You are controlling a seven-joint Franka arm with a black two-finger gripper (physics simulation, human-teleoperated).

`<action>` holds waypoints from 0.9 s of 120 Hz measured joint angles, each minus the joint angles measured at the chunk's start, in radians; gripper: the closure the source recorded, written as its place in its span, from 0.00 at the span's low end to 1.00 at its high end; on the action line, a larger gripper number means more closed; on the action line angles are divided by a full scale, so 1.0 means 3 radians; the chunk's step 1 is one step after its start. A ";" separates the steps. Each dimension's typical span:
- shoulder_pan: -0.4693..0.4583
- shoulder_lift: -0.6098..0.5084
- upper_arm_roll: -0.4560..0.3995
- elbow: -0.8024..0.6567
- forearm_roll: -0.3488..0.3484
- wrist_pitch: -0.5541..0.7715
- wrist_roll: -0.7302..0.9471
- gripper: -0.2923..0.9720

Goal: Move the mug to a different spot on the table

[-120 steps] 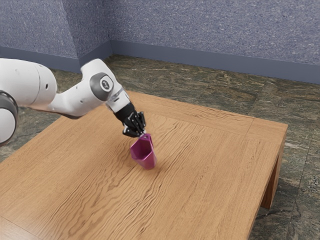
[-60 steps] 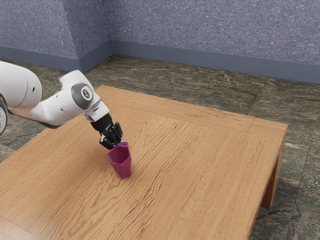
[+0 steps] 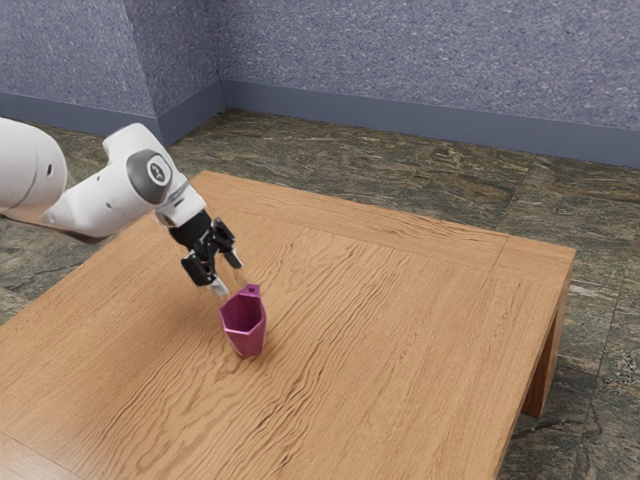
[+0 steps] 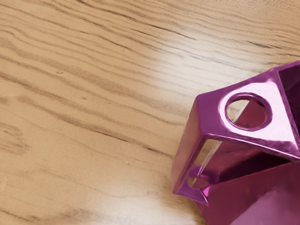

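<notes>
Plain wood table (image 3: 420, 330), stone floor. Our purple mug (image 3: 244, 322) stands upright on it, unsupported. Our gripper (image 3: 226, 278) hangs just above the mug's handle (image 4: 245, 112), fingers spread and empty, so we'd guess it's placed.

Your exterior view stands at the arm's (image 3: 90, 200) side, high and well back, looking down across the table (image 3: 400, 330). Your wrist view looks down close onto the mug (image 4: 211, 117); both share the mug and the table around it.

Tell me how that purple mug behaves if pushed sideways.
The mug looks rigid and faceted, so it should slide rather than roll. It narrows toward its base, so a high push may tip it. Its gloss suggests slipperiness.
</notes>
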 joint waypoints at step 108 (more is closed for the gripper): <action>-0.0781 -0.0981 -0.0209 0.0279 0.2206 -0.0669 -0.1400 0.23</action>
